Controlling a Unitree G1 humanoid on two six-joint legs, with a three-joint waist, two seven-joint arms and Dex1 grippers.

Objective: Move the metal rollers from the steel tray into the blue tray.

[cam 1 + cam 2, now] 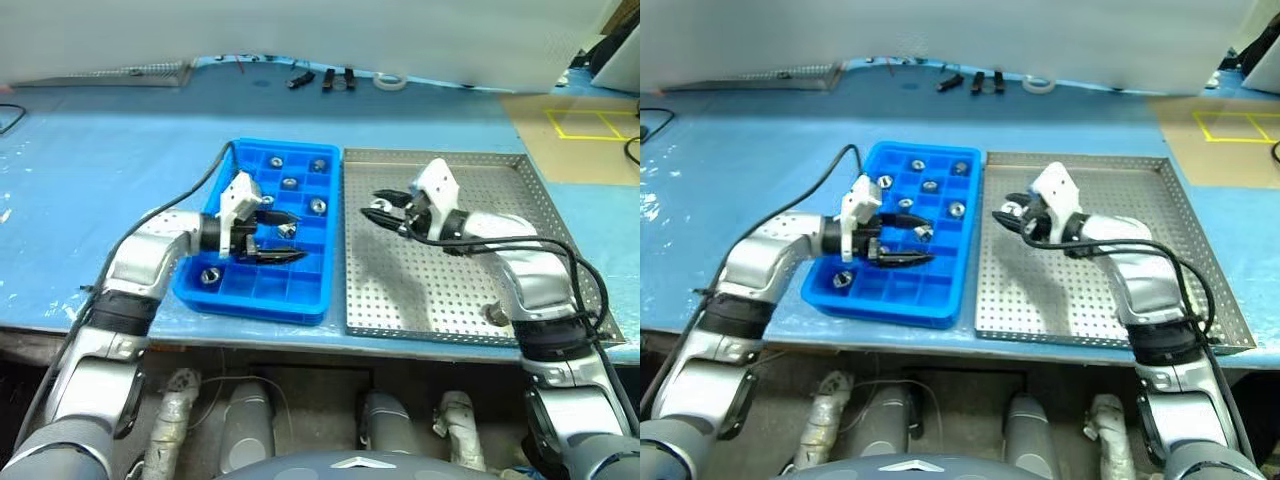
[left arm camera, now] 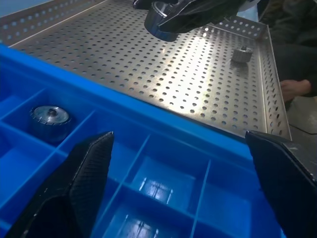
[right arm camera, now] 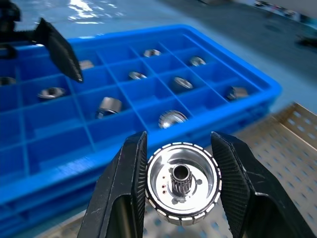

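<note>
My right gripper [image 3: 179, 161] is shut on one metal roller [image 3: 182, 184], a shiny ring with a centre hole. It holds it above the left part of the steel tray [image 1: 450, 170], close to the blue tray [image 1: 300, 300]. Another roller [image 1: 495, 315] lies near the steel tray's front right corner. My left gripper [image 1: 280, 238] hovers open over the middle of the blue tray with nothing between its fingers. Several rollers sit in the blue tray's compartments, such as one [image 1: 290, 183] near the back and one [image 1: 210, 275] at the front left.
Both trays lie side by side on a pale blue tabletop [image 1: 90, 190], near its front edge. Small dark parts [image 1: 325, 78] and a tape roll [image 1: 390, 82] lie at the back. A brown board with yellow lines [image 1: 585, 125] is at the far right.
</note>
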